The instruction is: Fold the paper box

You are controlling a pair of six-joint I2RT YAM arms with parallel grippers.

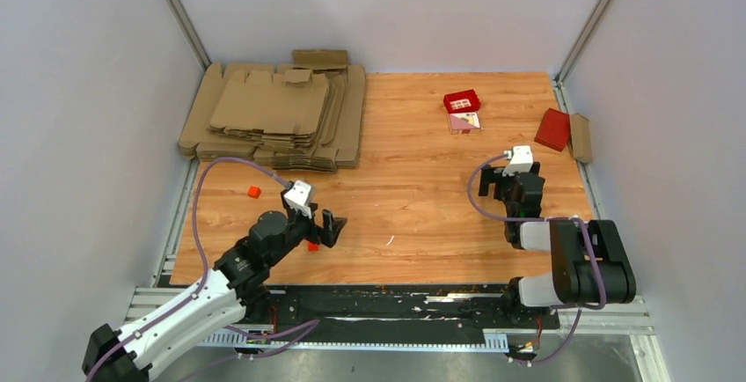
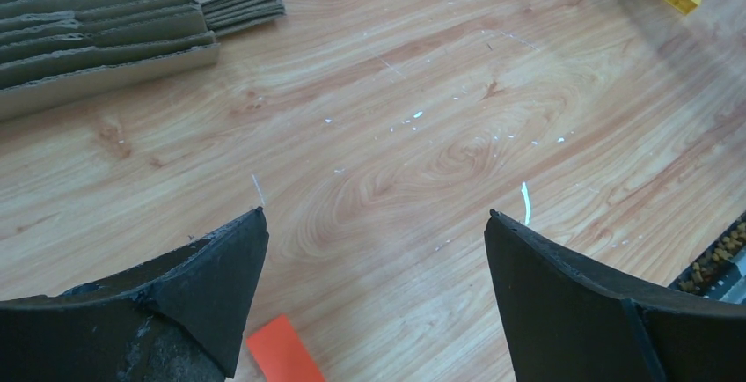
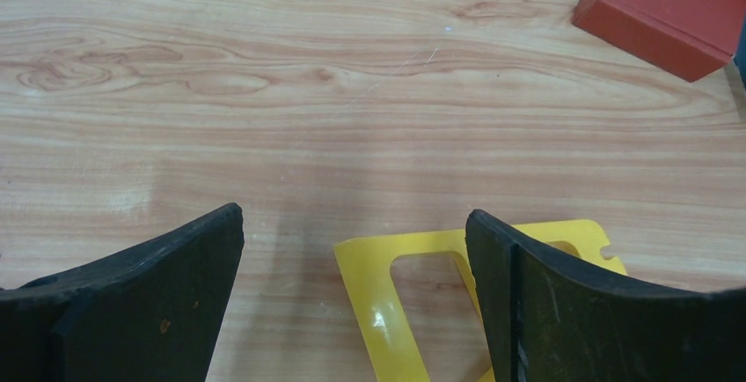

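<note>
The paper box (image 1: 581, 137), a small brown cardboard piece folded into a compact shape, lies at the table's right edge against a red box (image 1: 553, 128). Neither gripper is near it. My left gripper (image 1: 330, 226) (image 2: 376, 213) hovers low over the near left of the table, open and empty, with a small orange block (image 2: 281, 351) on the wood just beside its left finger. Over the right side my right gripper (image 1: 510, 184) (image 3: 354, 211) stands open above a flat yellow plastic piece (image 3: 413, 298), gripping nothing.
A big pile of flat brown cardboard blanks (image 1: 277, 118) fills the back left corner. A small red tray (image 1: 462, 100) and a pink card (image 1: 464, 121) sit at the back centre. Another orange block (image 1: 253, 192) lies left of the left arm. White walls enclose the table.
</note>
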